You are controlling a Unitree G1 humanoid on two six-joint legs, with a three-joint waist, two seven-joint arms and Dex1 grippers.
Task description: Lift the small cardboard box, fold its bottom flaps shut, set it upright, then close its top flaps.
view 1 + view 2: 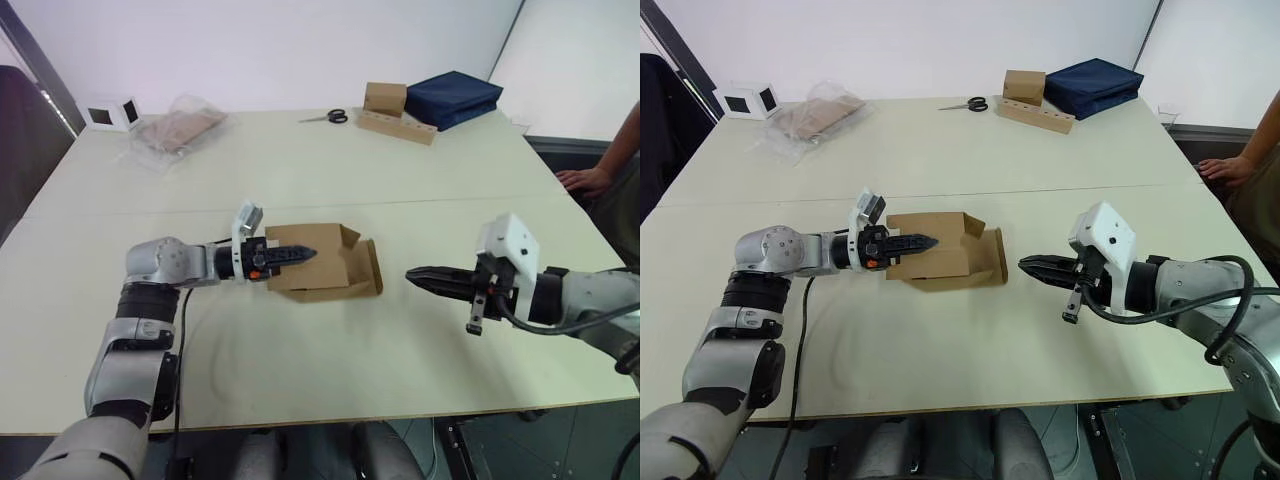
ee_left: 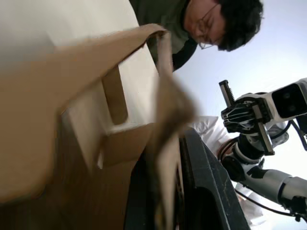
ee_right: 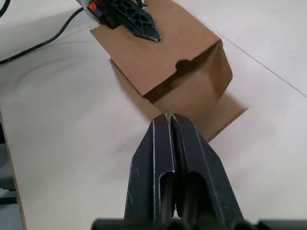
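Observation:
The small cardboard box [image 1: 325, 268] lies on its side at the middle of the pale table [image 1: 300, 370]. Its flaps [image 1: 371, 266] at the end facing my right arm stand open; I cannot tell whether they are the top flaps or the bottom flaps. My left gripper [image 1: 300, 254] reaches in from the left and is shut on the box's upper wall, with one finger [image 3: 136, 21] lying along the outside. In the left wrist view the cardboard [image 2: 96, 120] runs between the fingers. My right gripper [image 1: 415, 274] is shut and empty. It points at the open end from a short way to the right.
At the back stand a brown box on a block with holes [image 1: 392, 112], a blue bag [image 1: 452, 97] and scissors [image 1: 328, 117]. A plastic bag [image 1: 178, 128] and a small white box [image 1: 112, 113] lie back left. A person's hand [image 1: 585, 178] rests at the table's right edge.

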